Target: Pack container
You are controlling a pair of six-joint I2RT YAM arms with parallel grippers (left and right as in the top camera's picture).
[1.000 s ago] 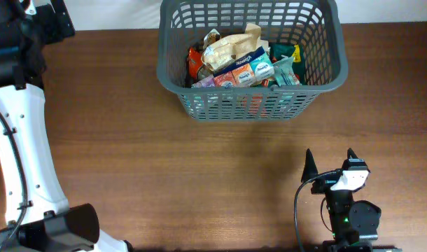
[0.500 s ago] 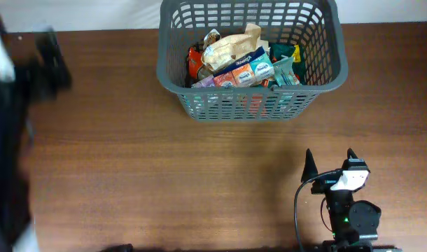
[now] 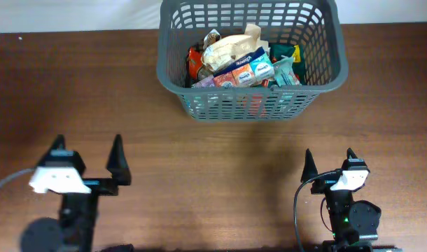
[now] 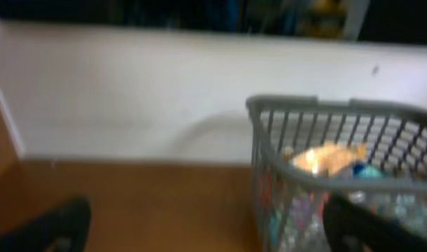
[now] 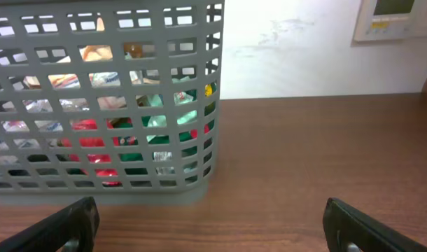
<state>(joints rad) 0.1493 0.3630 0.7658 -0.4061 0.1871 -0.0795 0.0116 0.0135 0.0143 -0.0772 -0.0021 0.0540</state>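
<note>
Container [image 3: 250,106]: large dark grey plastic lattice basket, sitting full of colourful packets [image 3: 236,57].
Left gripper [image 3: 87,150]: fingers standing spread wide — well apart from the basket.
Right gripper [image 3: 330,158]: fingers standing spread wide.

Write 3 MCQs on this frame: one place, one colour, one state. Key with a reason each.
1. Where is the container on the table?
A. far side, away from both arms
B. between the two grippers
C. left edge

2. What colour is the container?
A. red
B. grey
C. white

3. What state are the left gripper and right gripper in?
A. both shut on packets
B. left shut on the rim
C. both open, empty

Key: 1 A, the overhead view shows it at the far side; 2 B, the lattice is grey in every view; 3 C, the fingers are spread with nothing between them.
</note>
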